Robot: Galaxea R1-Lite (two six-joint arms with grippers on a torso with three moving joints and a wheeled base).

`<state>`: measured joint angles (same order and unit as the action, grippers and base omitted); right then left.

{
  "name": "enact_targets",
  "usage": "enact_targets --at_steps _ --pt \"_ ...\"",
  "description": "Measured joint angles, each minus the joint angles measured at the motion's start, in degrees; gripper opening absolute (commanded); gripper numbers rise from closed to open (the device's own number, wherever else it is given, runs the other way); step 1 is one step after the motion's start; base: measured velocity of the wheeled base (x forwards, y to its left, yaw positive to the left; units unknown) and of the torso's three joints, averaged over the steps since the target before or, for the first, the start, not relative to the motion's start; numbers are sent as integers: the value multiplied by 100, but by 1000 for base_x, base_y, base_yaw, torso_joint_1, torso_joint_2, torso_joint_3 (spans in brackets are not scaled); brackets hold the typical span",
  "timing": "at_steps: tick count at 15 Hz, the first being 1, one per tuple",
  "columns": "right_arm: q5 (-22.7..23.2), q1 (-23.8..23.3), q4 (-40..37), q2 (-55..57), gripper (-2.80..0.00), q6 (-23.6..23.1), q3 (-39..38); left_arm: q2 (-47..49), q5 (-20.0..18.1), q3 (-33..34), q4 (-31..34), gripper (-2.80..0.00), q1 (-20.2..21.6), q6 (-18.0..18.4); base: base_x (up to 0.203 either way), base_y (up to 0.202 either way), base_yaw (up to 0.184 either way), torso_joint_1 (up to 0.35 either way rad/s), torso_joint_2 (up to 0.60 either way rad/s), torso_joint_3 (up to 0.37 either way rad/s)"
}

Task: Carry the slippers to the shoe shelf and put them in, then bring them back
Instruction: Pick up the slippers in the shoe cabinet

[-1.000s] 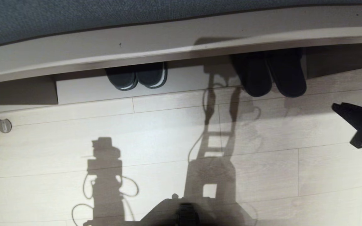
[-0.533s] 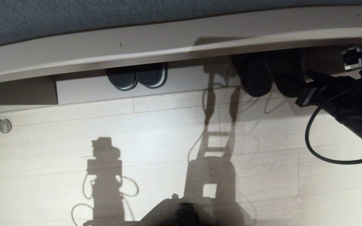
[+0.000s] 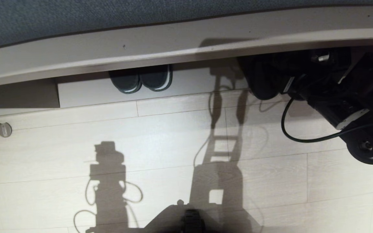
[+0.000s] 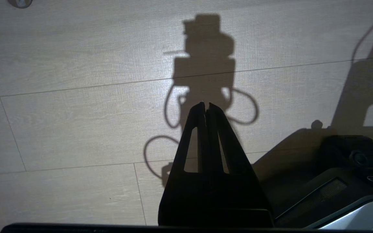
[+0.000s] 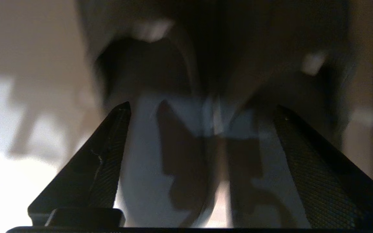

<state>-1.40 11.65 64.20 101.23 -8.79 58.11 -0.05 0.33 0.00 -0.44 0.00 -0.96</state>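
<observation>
Slippers point(image 3: 264, 81) are being kept side by side at the front edge of the shoe shelf point(image 3: 186, 42), toes tucked under its overhang, heels jutting onto the pale wood floor point(image 3: 173, 136). They are being approached by the right gripper point(image 5: 202, 110), fingers spread wide, nothing being held. Above bare floor, the left gripper point(image 4: 206, 105) is being held with fingertips pressed together.

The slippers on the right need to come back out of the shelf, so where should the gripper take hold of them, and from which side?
Probably at the two inner edges where the slippers lie side by side, pinching both together. Come in from the open front of the shoe shelf, low over the floor, since its top board covers them. The right gripper, open, already faces them that way.
</observation>
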Motion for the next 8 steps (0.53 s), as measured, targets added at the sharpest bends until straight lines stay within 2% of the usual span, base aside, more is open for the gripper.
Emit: enact_targets --at_steps 6,8 --pt "-92 2 98 523 0 -137 710 0 -2 0 0 -280 0 2 0 0 0 0 0 0" --pt "-91 0 246 777 0 -136 1161 0 -2 0 0 -280 2 3 0 0 0 0 0 0"
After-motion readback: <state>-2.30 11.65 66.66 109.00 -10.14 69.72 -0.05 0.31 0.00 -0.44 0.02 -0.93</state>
